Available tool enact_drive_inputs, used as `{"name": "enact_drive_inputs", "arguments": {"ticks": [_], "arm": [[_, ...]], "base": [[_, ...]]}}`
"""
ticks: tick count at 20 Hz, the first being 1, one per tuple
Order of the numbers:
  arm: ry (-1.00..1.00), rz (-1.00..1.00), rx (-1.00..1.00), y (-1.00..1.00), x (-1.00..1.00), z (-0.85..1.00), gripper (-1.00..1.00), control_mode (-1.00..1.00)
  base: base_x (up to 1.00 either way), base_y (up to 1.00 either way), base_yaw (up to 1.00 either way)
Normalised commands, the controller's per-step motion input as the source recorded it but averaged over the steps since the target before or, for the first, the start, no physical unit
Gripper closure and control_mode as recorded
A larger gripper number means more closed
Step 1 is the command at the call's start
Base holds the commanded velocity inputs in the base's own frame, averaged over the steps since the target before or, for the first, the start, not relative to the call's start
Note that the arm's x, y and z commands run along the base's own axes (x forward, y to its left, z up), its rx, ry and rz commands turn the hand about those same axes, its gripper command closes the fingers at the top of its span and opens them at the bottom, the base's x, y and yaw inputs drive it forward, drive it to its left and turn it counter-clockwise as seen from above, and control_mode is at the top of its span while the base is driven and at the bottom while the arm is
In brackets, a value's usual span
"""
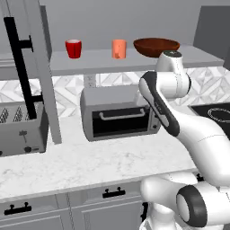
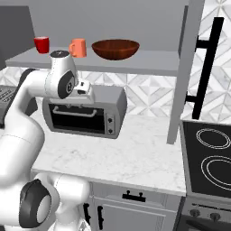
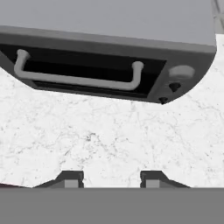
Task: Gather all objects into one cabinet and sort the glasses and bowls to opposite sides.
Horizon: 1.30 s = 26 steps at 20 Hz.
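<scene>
On the grey cabinet shelf [image 1: 99,60] stand a small red cup [image 1: 73,48], a small orange cup [image 1: 119,48] and, to their right, a wide dark brown bowl [image 1: 156,46]. The right base view shows the same row: red cup [image 2: 42,44], orange cup [image 2: 78,48], bowl [image 2: 115,49]. The cabinet door [image 1: 42,67] hangs swung open, its black bar handle [image 1: 20,67] facing me. The beige speckled mug is out of view. My gripper [image 3: 111,179] is open with nothing between its fingertips. It points down at the white counter [image 3: 109,140] just in front of the toaster oven.
A grey toaster oven [image 1: 119,114] sits on the counter under the shelf, door shut, handle [image 3: 74,78] toward me. A slot toaster [image 1: 20,128] stands at the left. A black stove top [image 2: 210,158] lies at the right, beside another open door [image 2: 185,67].
</scene>
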Motion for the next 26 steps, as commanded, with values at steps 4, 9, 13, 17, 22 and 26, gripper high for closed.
{"name": "enact_drive_inputs", "arguments": {"ticks": [4, 9, 13, 17, 22, 26], "arm": [[0.0, 0.0, 0.0, 0.0, -0.04, 0.0, -1.0, 1.0], [0.0, 0.0, 0.0, 0.0, 0.0, 0.0, -1.0, 1.0], [0.0, 0.0, 0.0, 0.0, 0.0, 0.0, -1.0, 1.0], [0.0, 0.0, 0.0, 0.0, 0.0, 0.0, -1.0, 1.0], [0.0, 0.0, 0.0, 0.0, 0.0, 0.0, -1.0, 1.0], [0.0, 0.0, 0.0, 0.0, 0.0, 0.0, -1.0, 1.0]], "base": [[-0.75, 0.03, -0.04], [-1.0, -0.22, -0.1], [-0.25, -0.89, -0.51], [-0.67, -0.29, -0.35], [-0.57, -0.05, -0.07], [-0.18, -0.93, -0.6]]}}
